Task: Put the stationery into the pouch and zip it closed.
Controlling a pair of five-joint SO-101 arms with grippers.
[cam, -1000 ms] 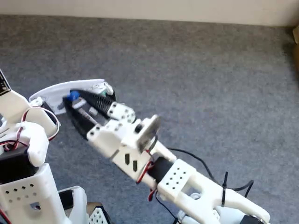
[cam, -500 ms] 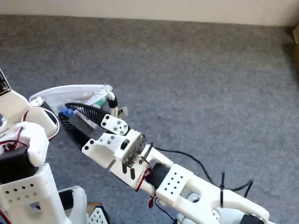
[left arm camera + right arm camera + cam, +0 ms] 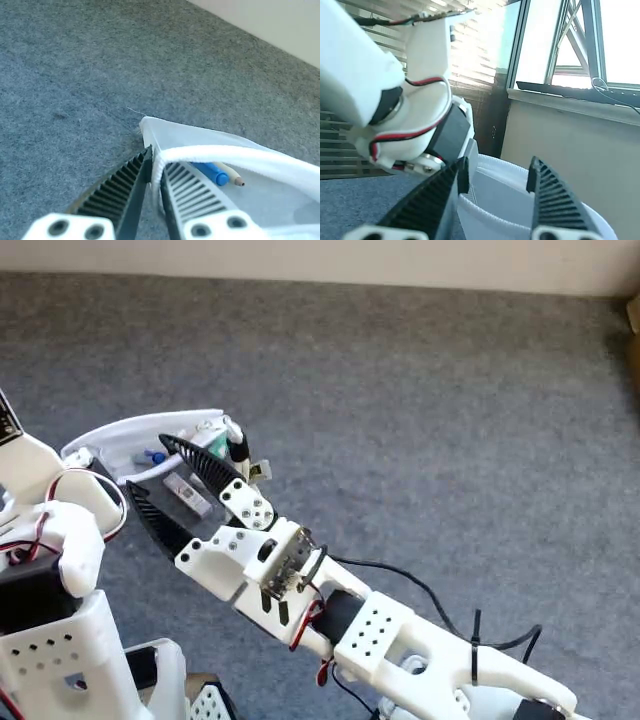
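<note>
While your left hand (image 3: 154, 167) is clamping the rim of the white pouch (image 3: 250, 157), your right hand (image 3: 497, 172) is hanging spread wide at its mouth, a blue pen (image 3: 210, 172) and pale pencil (image 3: 232, 179) are lying inside, and the pouch is being held above the grey carpet (image 3: 420, 390).

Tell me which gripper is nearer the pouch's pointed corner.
Left. The left gripper is shut on the rim of the pouch, right beside that corner; the right gripper hangs open over the pouch's mouth, farther along.
</note>
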